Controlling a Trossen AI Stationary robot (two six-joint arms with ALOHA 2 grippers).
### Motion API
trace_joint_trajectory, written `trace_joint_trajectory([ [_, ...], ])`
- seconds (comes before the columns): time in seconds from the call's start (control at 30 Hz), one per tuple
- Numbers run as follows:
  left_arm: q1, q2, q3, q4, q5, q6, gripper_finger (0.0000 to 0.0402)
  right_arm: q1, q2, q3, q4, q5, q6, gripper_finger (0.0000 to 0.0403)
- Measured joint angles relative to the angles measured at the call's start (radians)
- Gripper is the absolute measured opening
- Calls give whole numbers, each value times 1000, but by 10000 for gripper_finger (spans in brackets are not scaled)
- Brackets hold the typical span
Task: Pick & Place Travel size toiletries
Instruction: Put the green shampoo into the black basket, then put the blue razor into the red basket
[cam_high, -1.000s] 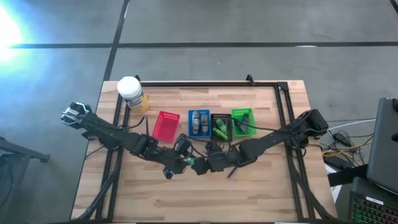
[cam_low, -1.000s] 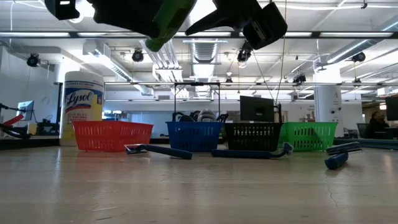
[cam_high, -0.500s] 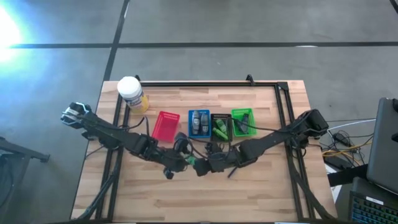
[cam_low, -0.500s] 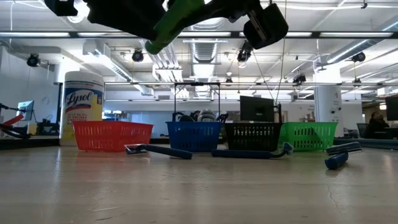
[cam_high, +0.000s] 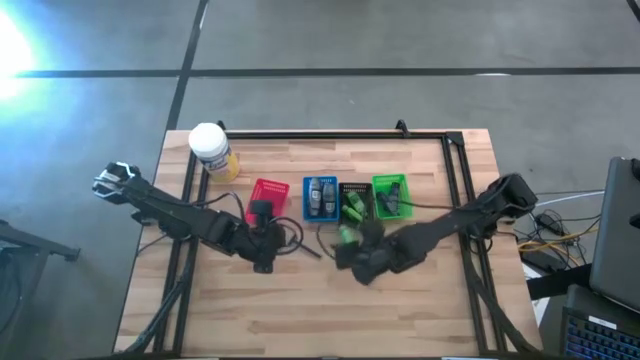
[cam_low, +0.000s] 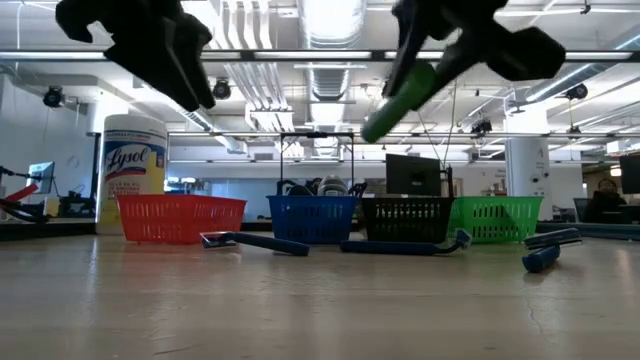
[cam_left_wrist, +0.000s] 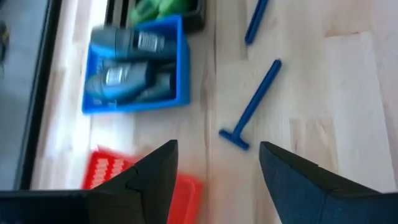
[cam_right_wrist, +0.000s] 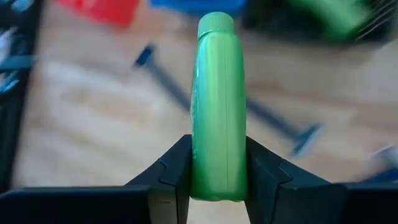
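My right gripper (cam_right_wrist: 217, 144) is shut on a small green bottle (cam_right_wrist: 216, 99), high above the table's middle (cam_high: 347, 237), just near the black basket (cam_high: 355, 204). My left gripper (cam_left_wrist: 214, 149) is open and empty, above the table near the red basket (cam_high: 265, 200). Grey oval bottles (cam_left_wrist: 121, 68) lie in the blue basket (cam_left_wrist: 177, 62), and green bottles (cam_high: 352, 208) lie in the black one. Thin blue razors (cam_left_wrist: 252, 106) (cam_low: 255, 241) lie flat on the wood. My right gripper pinches the green bottle between its two fingers (cam_right_wrist: 171, 168) at the bottom end of the body (cam_right_wrist: 214, 177). The capped end (cam_right_wrist: 216, 23) points away from the gripper. The bottle is lifted clear and tilted, with its cap (cam_low: 372, 128) lower than its base.
A row of slotted baskets stands across the table's middle: red, blue, black and green (cam_high: 390, 195). A white-lidded yellow jar (cam_high: 212, 152) stands at the far left corner. More razors (cam_low: 400, 246) (cam_low: 545, 255) lie near the baskets. The near half of the table (cam_high: 320, 310) is bare wood.
The two grippers met over the table's middle with the green bottle between them. The left gripper let go and drew back toward the red basket. The right gripper kept the bottle and carried it right and far, toward the black basket, where it tipped.
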Motion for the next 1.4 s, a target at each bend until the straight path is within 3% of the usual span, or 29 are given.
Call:
trace_joint_trajectory([
  [0.2,0,-1,-33,-47,19,-94,229,-141,-54,-79,-71,-9,-69,98],
  [0.4,41,-2,-51,-81,209,-108,229,-316,-63,-181,30,-114,-228,103],
  [0.67,77,-25,-51,-143,261,-92,229,-397,-63,-235,88,-127,-274,131],
  [0.97,90,-60,-51,-144,318,33,229,-379,-63,-240,78,-115,-317,226],
  [1.17,116,-61,-51,-143,423,99,229,-265,-63,-170,68,-115,-371,280],
  [1.27,120,-61,-51,-84,425,132,230,-180,-63,-132,35,-116,-296,297],
  [1.4,116,-49,-51,108,474,288,230,-68,-63,-120,-20,-136,-141,311],
])
